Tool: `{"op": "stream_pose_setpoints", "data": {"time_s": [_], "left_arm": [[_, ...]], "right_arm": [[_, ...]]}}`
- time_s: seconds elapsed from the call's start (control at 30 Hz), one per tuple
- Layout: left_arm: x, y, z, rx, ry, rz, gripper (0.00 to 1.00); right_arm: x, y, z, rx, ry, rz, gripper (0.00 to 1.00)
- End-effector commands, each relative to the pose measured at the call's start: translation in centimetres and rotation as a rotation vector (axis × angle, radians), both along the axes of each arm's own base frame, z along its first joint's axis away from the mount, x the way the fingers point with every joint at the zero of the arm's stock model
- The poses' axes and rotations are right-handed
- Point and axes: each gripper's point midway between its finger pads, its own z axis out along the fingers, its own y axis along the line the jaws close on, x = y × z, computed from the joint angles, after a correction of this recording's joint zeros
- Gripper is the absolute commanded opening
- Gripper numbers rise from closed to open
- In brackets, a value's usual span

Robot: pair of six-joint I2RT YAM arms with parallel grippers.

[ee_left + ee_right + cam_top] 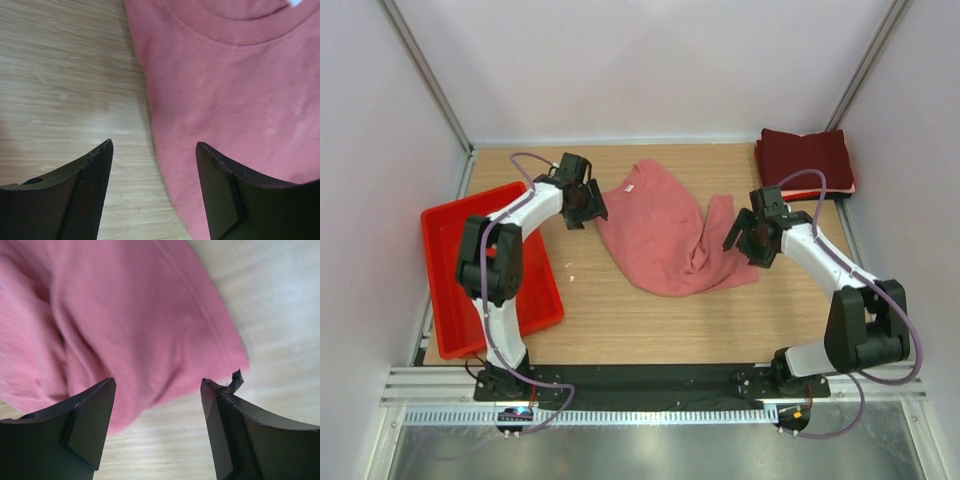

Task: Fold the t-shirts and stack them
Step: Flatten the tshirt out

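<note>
The salmon-pink t-shirt (pixel 665 235) lies crumpled in the middle of the wooden table (pixel 640 320). Its right part is bunched into folds, so I cannot make out the sleeves. The left gripper (pixel 588 205) hangs at the collar side with its jaws apart and nothing between them. In the left wrist view one finger (pixel 220 190) is over the cloth and the other over bare wood, and the collar is cut off by the top edge. The right gripper (pixel 740 240) is also spread wide and empty at the shirt's right corner; its view is blurred. The folded maroon t-shirts (pixel 805 160) sit in the far right corner, but how many I cannot count. A red tray (pixel 455 225) is at the left, partly hidden by the arm.
</note>
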Motion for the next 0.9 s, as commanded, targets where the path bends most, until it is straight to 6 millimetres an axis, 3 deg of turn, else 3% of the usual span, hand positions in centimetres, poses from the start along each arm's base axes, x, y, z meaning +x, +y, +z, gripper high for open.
{"op": "stream_pose_setpoints", "data": {"time_s": [0.0,0.03,0.17,0.27,0.33,0.37,0.53,0.57,0.7,0.8,0.87], "left_arm": [[2.1,-1.8,0.0,-0.043,-0.025,-0.038,0.68],[2.0,-2.2,-1.0,-0.054,0.001,-0.045,0.68],[2.7,-2.8,-2.6,-0.025,0.005,-0.041,0.68],[2.3,-3.2,-4.5,-0.029,0.049,-0.055,0.65],[2.5,-3.1,-4.6,-0.020,0.047,-0.057,0.59],[2.5,-3.2,-4.5,-0.025,0.046,-0.054,0.57],[2.9,-4.3,-3.0,-0.079,0.002,-0.066,0.08],[2.9,-4.5,-2.7,-0.082,-0.005,-0.070,0.03],[1.7,-5.7,-0.7,-0.109,-0.029,-0.093,0.00],[0.4,-6.2,0.3,-0.096,-0.046,-0.098,0.00],[-0.2,-6.3,2.2,-0.090,-0.088,-0.092,0.00]], "right_arm": [[-2.3,-1.7,1.3,-0.043,-0.006,-0.105,0.76],[-2.7,-2.1,1.8,-0.052,-0.016,-0.138,0.76],[-4.4,-3.0,0.5,-0.062,-0.005,-0.213,0.75],[-5.0,-3.7,-1.1,-0.081,-0.006,-0.258,0.75],[-4.2,-4.2,-1.2,-0.099,-0.054,-0.276,0.75],[-4.2,-4.5,-1.5,-0.117,-0.058,-0.281,0.75],[-3.6,-6.1,-2.2,-0.189,-0.093,-0.323,0.76],[-3.7,-6.3,-2.5,-0.197,-0.086,-0.329,0.76],[-4.0,-6.1,-3.3,-0.192,-0.073,-0.322,0.73],[-4.2,-6.2,-3.4,-0.185,-0.088,-0.331,0.64],[-4.6,-6.3,-3.9,-0.184,-0.092,-0.332,0.59]]}}
